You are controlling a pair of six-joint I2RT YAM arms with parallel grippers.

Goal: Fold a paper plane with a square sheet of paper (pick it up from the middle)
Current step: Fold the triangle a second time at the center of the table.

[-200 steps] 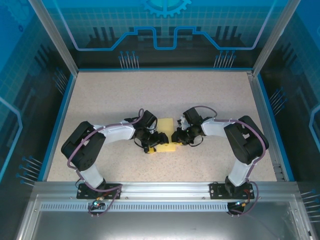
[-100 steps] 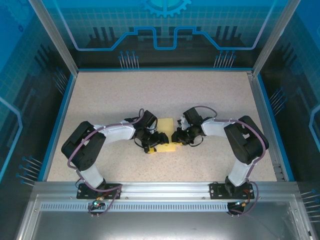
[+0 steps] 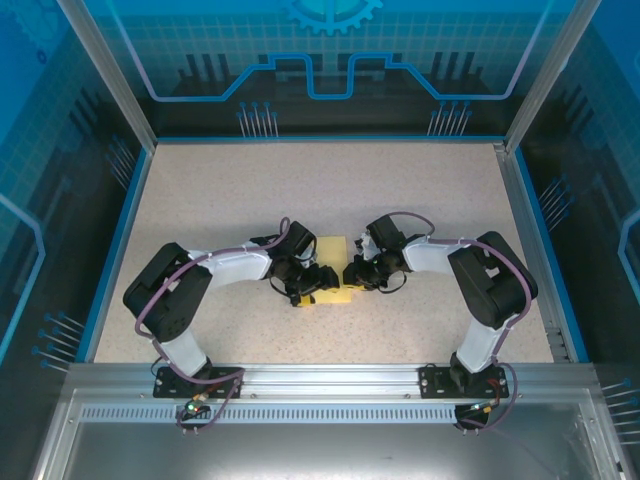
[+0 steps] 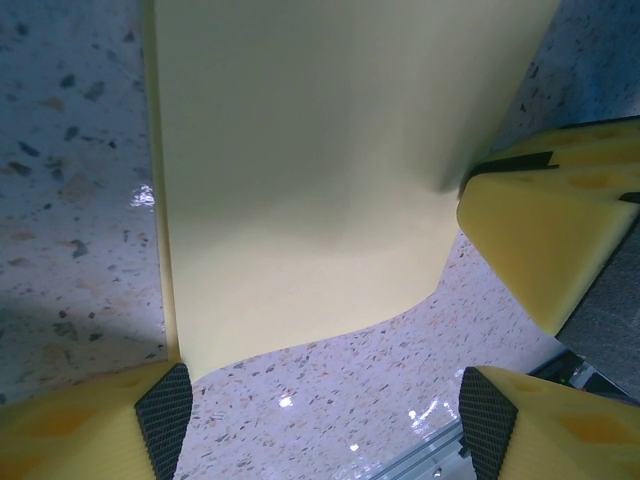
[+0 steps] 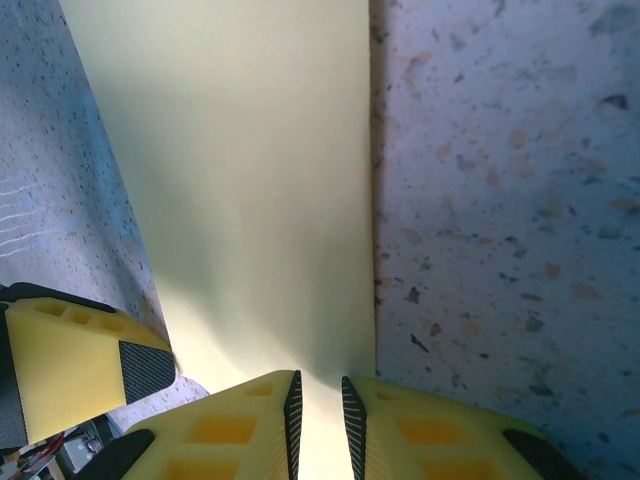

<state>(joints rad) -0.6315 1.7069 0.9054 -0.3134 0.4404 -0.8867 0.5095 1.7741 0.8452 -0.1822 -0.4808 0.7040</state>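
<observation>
Nearest me the two arms reach inward from their bases and meet over the speckled stone-look table (image 3: 250, 190); between them, about mid-table, lies the thin pale yellow sheet of paper (image 3: 333, 258); the left gripper (image 4: 322, 420) has its yellow fingers spread wide, holding nothing, with the sheet's near edge bowing up off the table between them and one corner just beside its left finger; the right gripper (image 5: 318, 405) is pinched almost closed on the sheet's right side, the paper running in between its pads; beyond both, the rest of the sheet lies flat and smooth toward the far side. From above it looks longer than it is wide, but the grippers cover its sides, so I cannot tell whether a fold is already in it. I would judge it nearly weightless, limp and quick to crease; it will likely skate on that glossy top; lying flat it gives a finger nothing to get under, so the raised edge, near its middle, looks the sensible place to take hold, lightly, without the two arms pulling against each other, lest it tear. Set against the overhead views from a second and half a second ago, I can make out no real change; arms and sheet sit where they were.
</observation>
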